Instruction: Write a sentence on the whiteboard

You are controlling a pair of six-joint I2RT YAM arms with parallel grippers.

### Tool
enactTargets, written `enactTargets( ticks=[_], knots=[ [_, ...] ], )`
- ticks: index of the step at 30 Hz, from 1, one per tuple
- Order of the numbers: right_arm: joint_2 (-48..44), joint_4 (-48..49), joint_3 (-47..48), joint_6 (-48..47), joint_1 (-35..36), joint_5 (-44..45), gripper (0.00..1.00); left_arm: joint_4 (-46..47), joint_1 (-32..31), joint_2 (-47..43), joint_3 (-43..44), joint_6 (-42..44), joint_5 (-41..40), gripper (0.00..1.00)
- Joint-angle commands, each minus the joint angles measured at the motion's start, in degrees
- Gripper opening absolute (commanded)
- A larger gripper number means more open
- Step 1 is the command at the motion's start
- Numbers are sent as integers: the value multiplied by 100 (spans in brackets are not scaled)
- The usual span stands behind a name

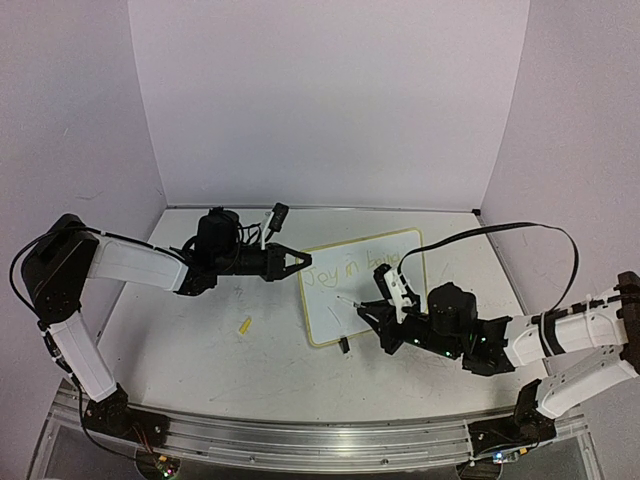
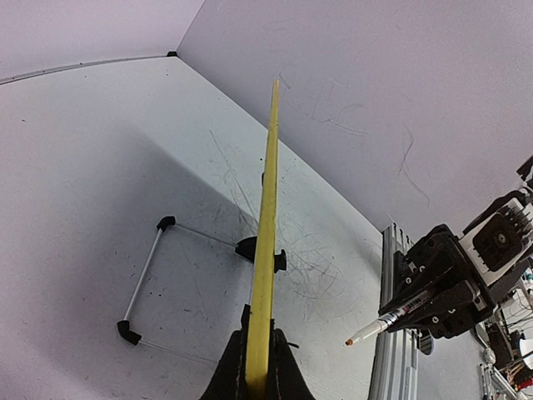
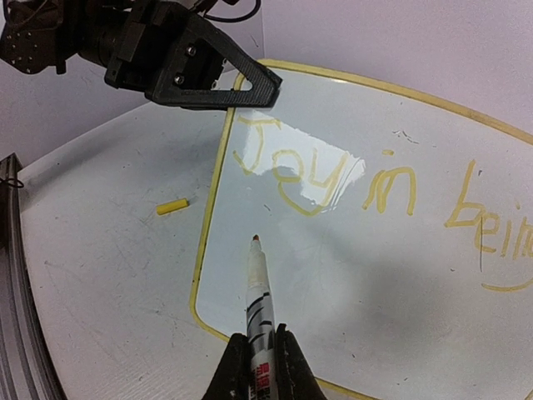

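The whiteboard [image 1: 350, 318] lies tilted on the table at centre right, white with a thin yellow rim. Seen edge-on in the left wrist view, it is a yellow strip [image 2: 268, 200]. The sentence [image 1: 345, 268] runs in yellow along the board's top and reads about "Joy in bein" [image 3: 333, 179] in the right wrist view. My left gripper [image 1: 303, 260] is shut on the board's left rim [image 2: 258, 367]. My right gripper [image 1: 366, 310] is shut on a white pen [image 3: 259, 287]. The pen's tip hovers over bare board just below "Joy".
A small yellow pen cap [image 1: 244, 325] lies on the table left of the board, also in the right wrist view [image 3: 172, 206]. A black clip foot [image 1: 343, 345] sits at the board's near edge. A wire stand [image 2: 146, 275] shows beside the board. An aluminium rail [image 1: 300, 435] runs along the front.
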Motion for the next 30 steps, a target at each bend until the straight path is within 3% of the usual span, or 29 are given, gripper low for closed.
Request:
enactTargets(
  ticks=[1,16,23,30],
  knots=[
    [-9,264,-41,43,23,137,0,-495,49,11,-19,213,-673,0],
    [-16,229,-19,32,30,267,0,-527,31,95,45,172,-703,0],
    [-109,136,-12,149,30,841,0,-554,31,130,77,180,-696,0],
    [-105,190,10,165,48,345,0,-585,31,164,98,180,-675,0]
  ],
)
